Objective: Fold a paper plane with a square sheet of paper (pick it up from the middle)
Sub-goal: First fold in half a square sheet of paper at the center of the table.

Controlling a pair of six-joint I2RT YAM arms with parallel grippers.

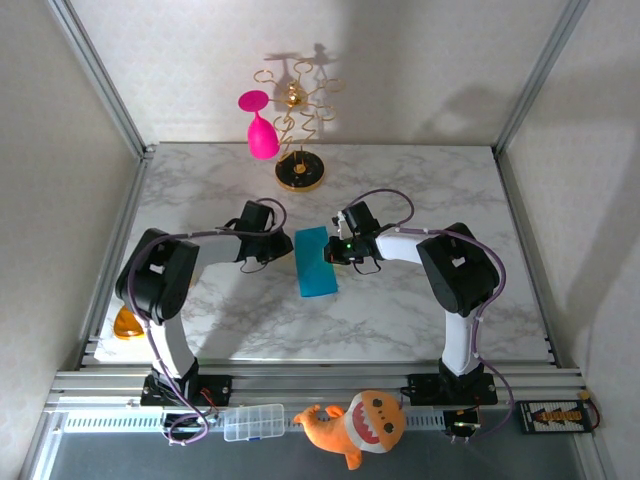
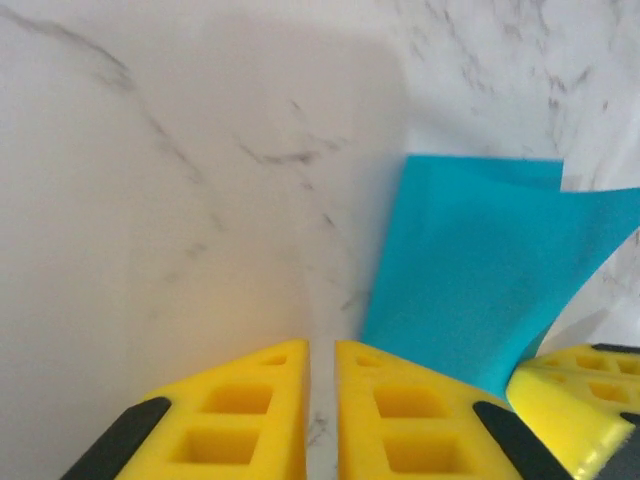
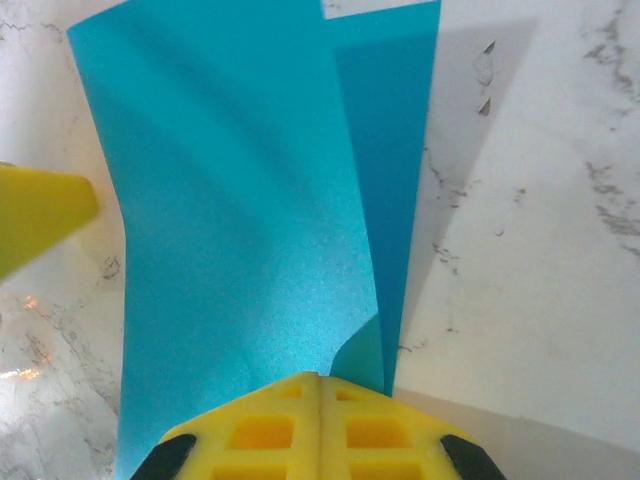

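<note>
From above, the square sheet of paper point(image 1: 316, 262) lies partly folded in the middle of the bench point(image 1: 420, 320), well clear of every edge, between the left gripper point(image 1: 278, 248) and the right gripper point(image 1: 338, 250).

In the left wrist view, the left gripper point(image 2: 321, 390) is all but clenched on nothing. It sits beside the sheet rather than pinning it, so the paper could skate on the smooth marble.

In the right wrist view, the right gripper point(image 3: 320, 385) is clenched on the raised flap's edge. So thin a bite may slip, or the crease may land crooked.
</note>
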